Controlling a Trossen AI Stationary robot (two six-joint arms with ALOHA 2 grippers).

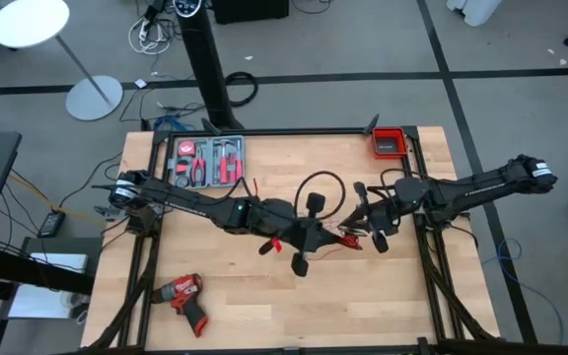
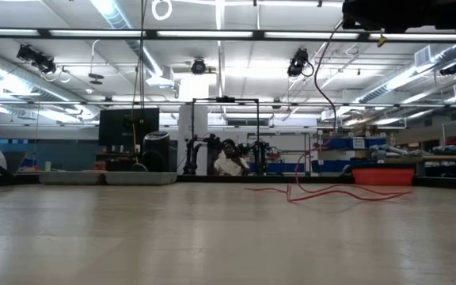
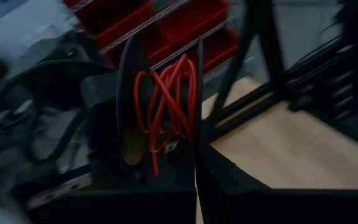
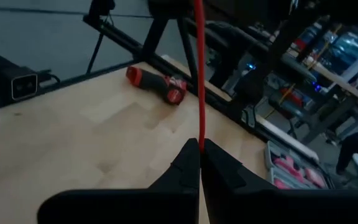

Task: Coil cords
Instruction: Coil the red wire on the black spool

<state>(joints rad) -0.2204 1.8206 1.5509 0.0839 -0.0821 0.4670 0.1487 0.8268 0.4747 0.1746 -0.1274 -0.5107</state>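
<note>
the step in hand looks like winding the red wire (image 4: 199,74). the left gripper (image 3: 194,155), mid-table, is clenched on a bundle of its loops. the right gripper (image 4: 201,152), just beside it, pinches the wire's taut run. the black cable (image 1: 316,187) arcs near both grippers. next calls for laying another turn without slack.

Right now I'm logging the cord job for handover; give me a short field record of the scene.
red wire: partly wound in a bundle, a loose length trailing on the table
right tool: shut on the red wire, over table centre
left tool: shut, holding the red bundle
black cable: looped near table centre
drill: lying near the front left
red bin: back right corner
</note>
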